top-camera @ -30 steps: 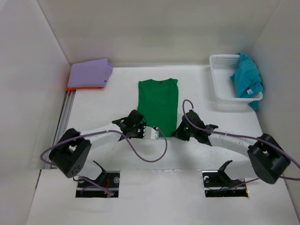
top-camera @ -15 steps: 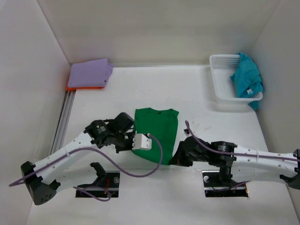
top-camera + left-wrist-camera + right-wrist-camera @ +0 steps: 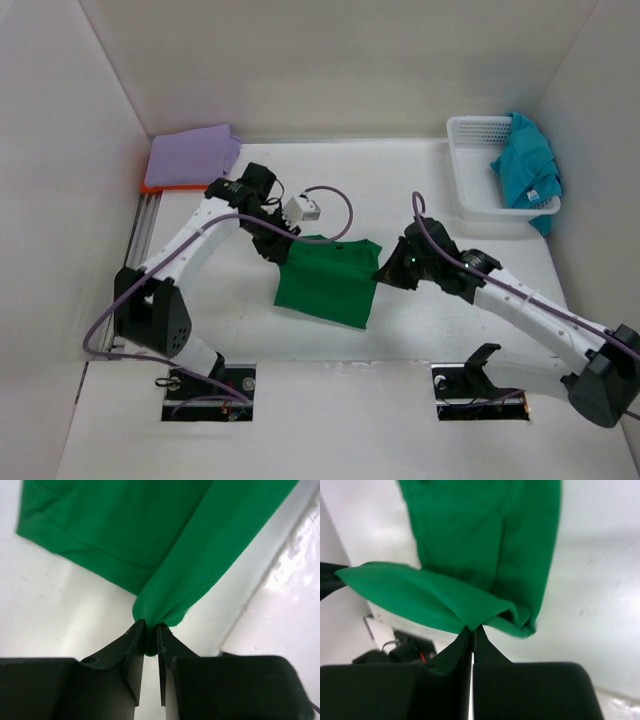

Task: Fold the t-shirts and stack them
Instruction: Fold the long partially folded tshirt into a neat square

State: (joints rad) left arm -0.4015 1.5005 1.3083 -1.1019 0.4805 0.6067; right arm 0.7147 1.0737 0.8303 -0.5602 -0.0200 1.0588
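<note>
The green t-shirt (image 3: 325, 282) lies mid-table, folded over itself. My left gripper (image 3: 281, 247) is shut on its far left corner, and the cloth shows pinched between the jaws in the left wrist view (image 3: 165, 600). My right gripper (image 3: 385, 272) is shut on the far right corner, seen in the right wrist view (image 3: 465, 605). The lavender t-shirt (image 3: 192, 156) lies folded on top of the orange t-shirt (image 3: 180, 187) at the far left corner. The teal t-shirt (image 3: 526, 170) hangs over the white basket (image 3: 470, 180) at the far right.
A metal rail (image 3: 135, 245) runs along the table's left edge. White walls close in the table on three sides. Purple cables loop from both arms over the table.
Both grippers have carried the shirt's near edge away from the arms, towards the back. The shirt now lies doubled over and shorter.
</note>
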